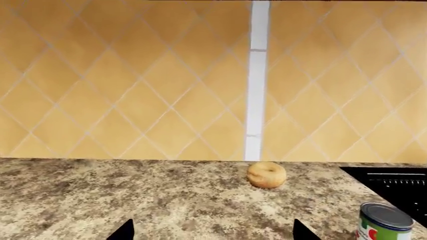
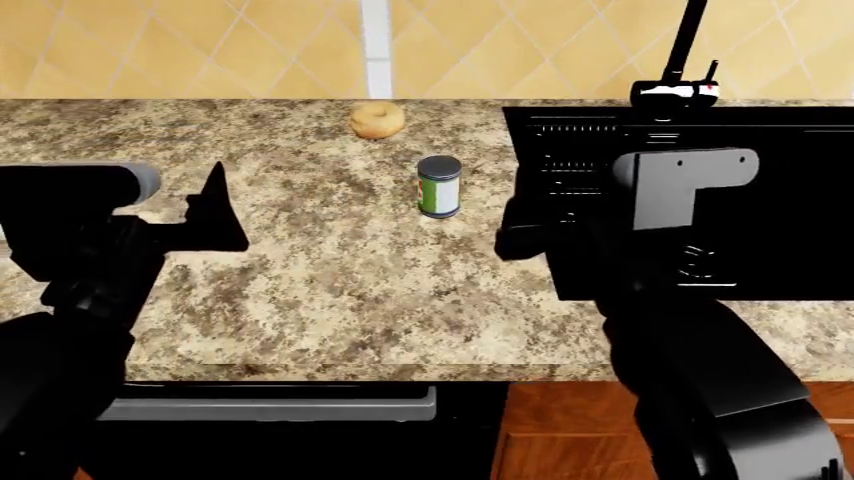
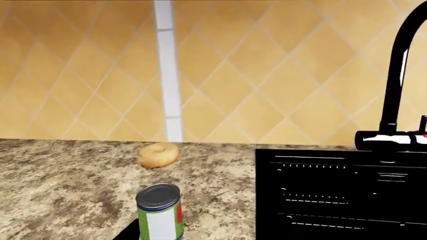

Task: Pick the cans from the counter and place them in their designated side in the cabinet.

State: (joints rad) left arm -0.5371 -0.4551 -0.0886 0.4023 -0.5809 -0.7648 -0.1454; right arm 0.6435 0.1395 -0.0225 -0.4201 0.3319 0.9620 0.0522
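Left wrist view first: one can [image 1: 383, 222] stands upright at the lower right corner, silver top, green, white and red label, no lettering readable. The bagel [image 1: 267, 175] lies mid-frame, just right of centre, near the back of the counter [image 1: 133, 200]. Two dark fingertips [image 1: 123, 231] poke up at the bottom edge, set wide apart with nothing between them, so the left gripper [image 1: 212, 232] is spread and empty. Behind, a yellow diamond-tiled wall [image 1: 120, 85] with a white vertical strip [image 1: 256, 80]; the black sink [image 1: 397, 187] cuts in at the right edge.

Head view: the can [image 2: 439, 186] sits centre frame on the granite counter [image 2: 334, 280], well in front of the bagel [image 2: 378, 120] at upper centre and just left of the sink [image 2: 747, 200]. The left arm reaches in from the left edge, one pointed finger [image 2: 214, 215] showing above the counter. The right arm fills the lower right, its gripper [image 2: 527, 235] dark against the sink's left rim; whether it is spread or closed, I cannot tell here. A black faucet [image 2: 681, 60] rises at upper right.

Right wrist view: the can [image 3: 160, 212] is at bottom centre-left, label unreadable, with a dark finger [image 3: 127, 232] just beside its base; only that finger shows. Bagel [image 3: 159, 155] behind it, sink [image 3: 340, 195] at right, faucet [image 3: 393, 90] arching at the right edge.
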